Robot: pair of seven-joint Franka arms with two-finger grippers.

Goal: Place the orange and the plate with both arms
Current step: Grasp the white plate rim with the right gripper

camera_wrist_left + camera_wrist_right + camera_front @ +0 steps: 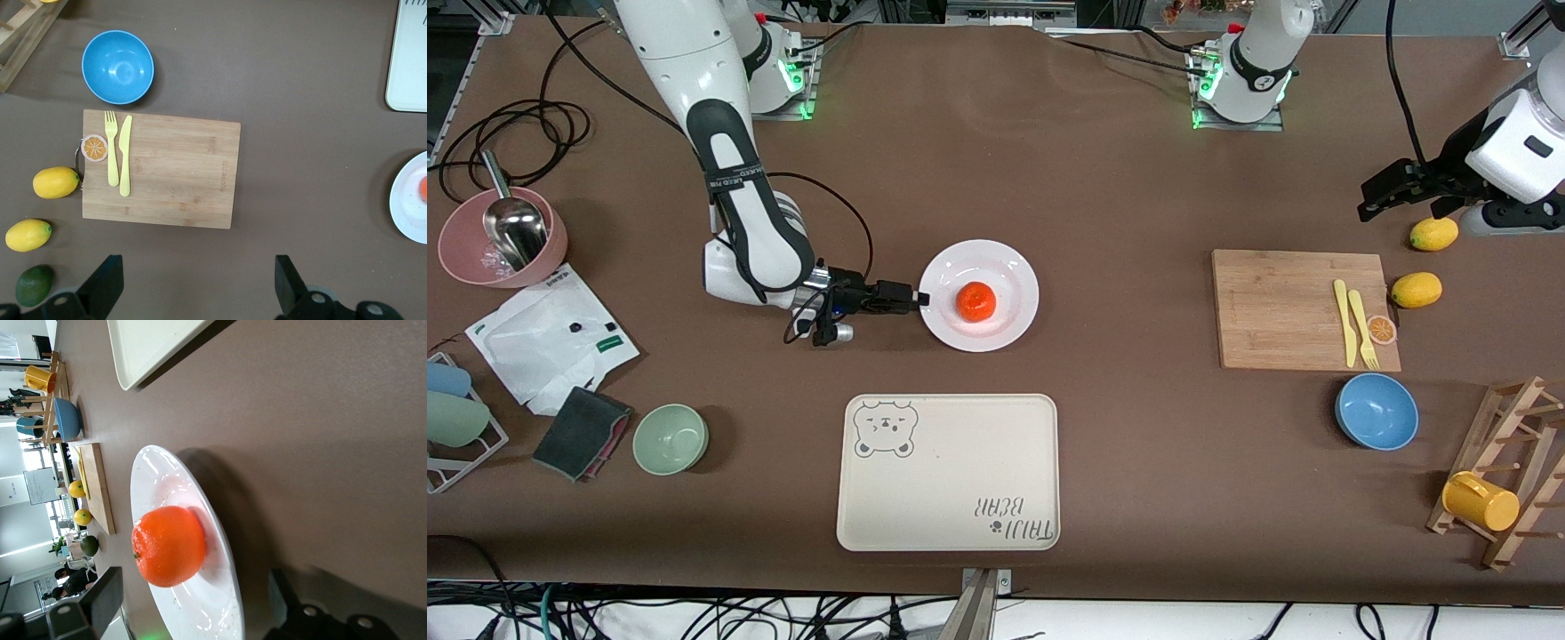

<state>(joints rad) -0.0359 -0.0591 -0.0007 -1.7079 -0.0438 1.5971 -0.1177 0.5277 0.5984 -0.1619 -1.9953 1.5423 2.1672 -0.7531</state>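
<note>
The white plate [1009,267] lies mid-table with the orange [975,301] on it. My right gripper [919,299] is low at the plate's rim, at the side toward the right arm's end. It is turned sideways and open. In the right wrist view the orange [168,545] sits on the plate [152,475], and the plate's rim lies between the gripper's [193,590] spread fingers. My left gripper [1368,203] is open and empty, up over the left arm's end of the table by the lemons. Its wrist view [197,277] shows the plate's edge [408,203].
A cream bear-print tray [947,471] lies nearer the camera than the plate. A wooden board [1280,307] holds a yellow fork, a knife and an orange slice. Two lemons [1416,290], a blue bowl [1376,411], a green bowl [671,437], a pink bowl [463,258] and a cup rack [1507,471] stand around.
</note>
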